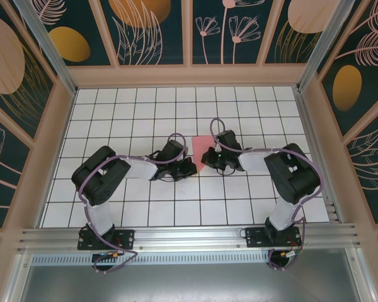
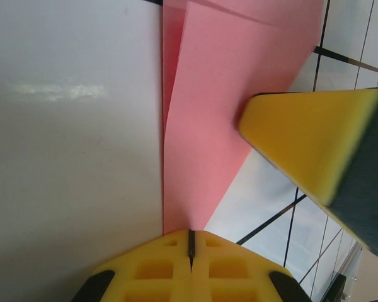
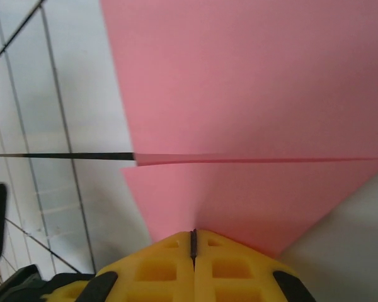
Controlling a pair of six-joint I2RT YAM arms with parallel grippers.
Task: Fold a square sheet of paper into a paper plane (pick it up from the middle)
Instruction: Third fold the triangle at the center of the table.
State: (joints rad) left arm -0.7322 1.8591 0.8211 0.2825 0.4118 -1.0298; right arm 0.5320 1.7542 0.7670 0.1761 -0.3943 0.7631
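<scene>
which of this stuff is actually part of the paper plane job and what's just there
In the job: partly folded pink paper sheet; left yellow-fingered gripper, shut, tips at the paper; right yellow-fingered gripper, shut likewise.
Just there: white grid-lined table top; dark plant-print wall panels; aluminium rail at the near edge.

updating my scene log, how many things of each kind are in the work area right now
pink paper sheet, partly folded: 1
yellow-fingered grippers: 2 (left gripper, right gripper), both shut, tips at the paper
total: 3
</scene>
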